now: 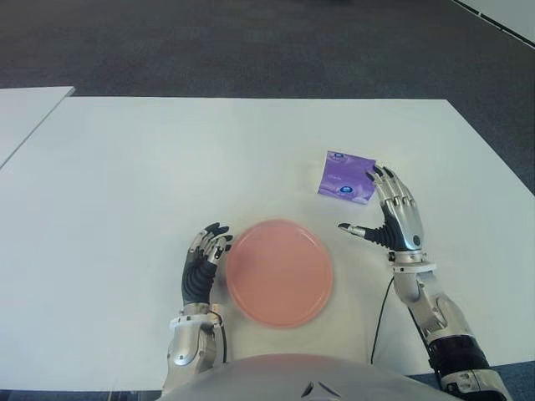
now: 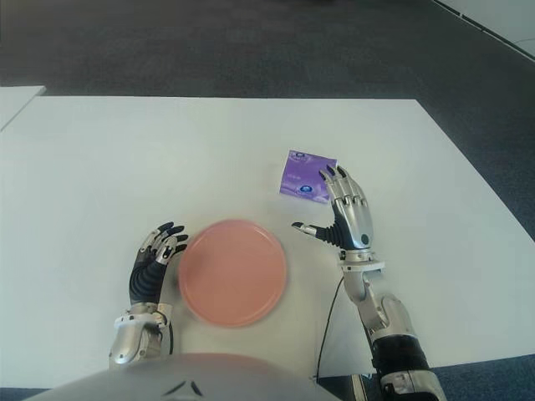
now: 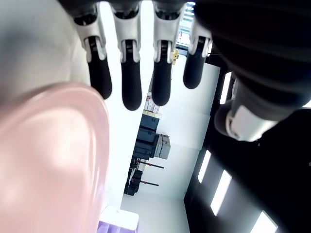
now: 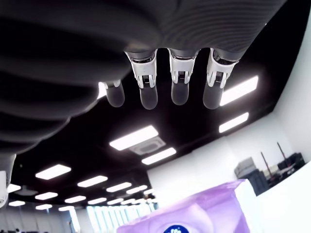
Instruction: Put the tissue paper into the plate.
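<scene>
Right hand [image 1: 393,213]: fingers spread, holding nothing, fingertips at the near edge of the purple plastic tissue paper pack [image 1: 344,176].
Tissue pack: flat on the white counter [image 1: 167,167], just ahead of that hand, beyond and right of the round pink plate [image 1: 279,272].
Left hand [image 1: 202,263]: relaxed, empty, beside the plate's left rim.
Nearer hand: the right, clearly.

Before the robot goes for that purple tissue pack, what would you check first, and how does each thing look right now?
1. Right hand free to grasp: ok, fingers spread, holding nothing.
2. Right hand near the tissue pack: ok, fingertips at its near edge; contact cannot tell.
3. Tissue pack reachable: ok, lying flat on the white table, nothing on it.
4. Pink plate ready to receive: ok, nothing in it.
5. Left hand out of the path: ok, beside the plate's left edge, holding nothing.
</scene>
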Motion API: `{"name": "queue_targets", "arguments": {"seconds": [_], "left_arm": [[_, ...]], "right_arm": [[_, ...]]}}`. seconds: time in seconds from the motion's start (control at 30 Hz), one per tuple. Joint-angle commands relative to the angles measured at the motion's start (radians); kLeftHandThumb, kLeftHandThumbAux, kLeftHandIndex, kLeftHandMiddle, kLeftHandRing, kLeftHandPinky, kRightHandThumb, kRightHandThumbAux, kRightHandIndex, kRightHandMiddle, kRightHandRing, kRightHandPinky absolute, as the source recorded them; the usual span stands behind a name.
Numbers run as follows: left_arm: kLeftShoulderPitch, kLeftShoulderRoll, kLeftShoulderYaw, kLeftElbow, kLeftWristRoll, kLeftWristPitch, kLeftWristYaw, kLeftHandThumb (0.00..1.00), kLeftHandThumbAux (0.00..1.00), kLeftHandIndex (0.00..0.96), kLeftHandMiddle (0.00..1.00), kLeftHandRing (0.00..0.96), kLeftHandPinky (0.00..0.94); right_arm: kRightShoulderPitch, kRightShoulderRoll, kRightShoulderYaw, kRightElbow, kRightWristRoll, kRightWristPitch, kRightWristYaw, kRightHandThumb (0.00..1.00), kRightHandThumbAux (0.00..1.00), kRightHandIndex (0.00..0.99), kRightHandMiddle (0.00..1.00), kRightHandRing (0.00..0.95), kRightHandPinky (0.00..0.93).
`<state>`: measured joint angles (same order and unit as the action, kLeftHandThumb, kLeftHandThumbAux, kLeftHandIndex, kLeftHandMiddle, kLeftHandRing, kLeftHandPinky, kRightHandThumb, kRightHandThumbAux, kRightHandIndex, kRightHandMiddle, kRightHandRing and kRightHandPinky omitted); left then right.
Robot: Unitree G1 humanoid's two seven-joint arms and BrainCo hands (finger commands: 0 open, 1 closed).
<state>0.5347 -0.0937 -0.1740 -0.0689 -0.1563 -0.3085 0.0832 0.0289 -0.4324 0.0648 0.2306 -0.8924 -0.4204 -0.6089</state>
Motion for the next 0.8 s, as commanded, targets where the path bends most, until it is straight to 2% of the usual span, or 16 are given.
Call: {"name": "queue_targets", "arguments": {"seconds": [0.03, 0.33, 0.6, 0.8], "left_arm": [[-0.021, -0.044, -0.001, 0.046, -0.008, 0.025, -0.003, 0.266, 0.592, 0.26, 0.313, 0.344, 0.354], [-0.022, -0.04, -0.002, 0.042, -0.008, 0.034, -0.001, 0.273, 0.596, 0.26, 0.315, 0.345, 0.354], [-0.017, -0.04, 0.001, 0.032, -0.008, 0.047, 0.004, 0.279, 0.593, 0.264, 0.321, 0.348, 0.359], [-0.009, -0.036, 0.002, 0.023, -0.007, 0.055, 0.005, 0.279, 0.592, 0.258, 0.322, 0.347, 0.356]], "right_arm": [[-0.053, 0.008, 0.037, 0.068, 0.041, 0.018, 0.04, 0.273, 0.5, 0.008, 0.0, 0.0, 0.016], [-0.11, 0.0, 0.08, 0.135, 0.056, 0.006, 0.028, 0.316, 0.497, 0.011, 0.007, 0.012, 0.043], [-0.148, -0.016, 0.104, 0.163, 0.059, 0.029, 0.068, 0.345, 0.508, 0.005, 0.012, 0.011, 0.022], [-0.186, -0.004, 0.12, 0.201, 0.059, 0.061, 0.081, 0.345, 0.504, 0.001, 0.01, 0.006, 0.018]]}}
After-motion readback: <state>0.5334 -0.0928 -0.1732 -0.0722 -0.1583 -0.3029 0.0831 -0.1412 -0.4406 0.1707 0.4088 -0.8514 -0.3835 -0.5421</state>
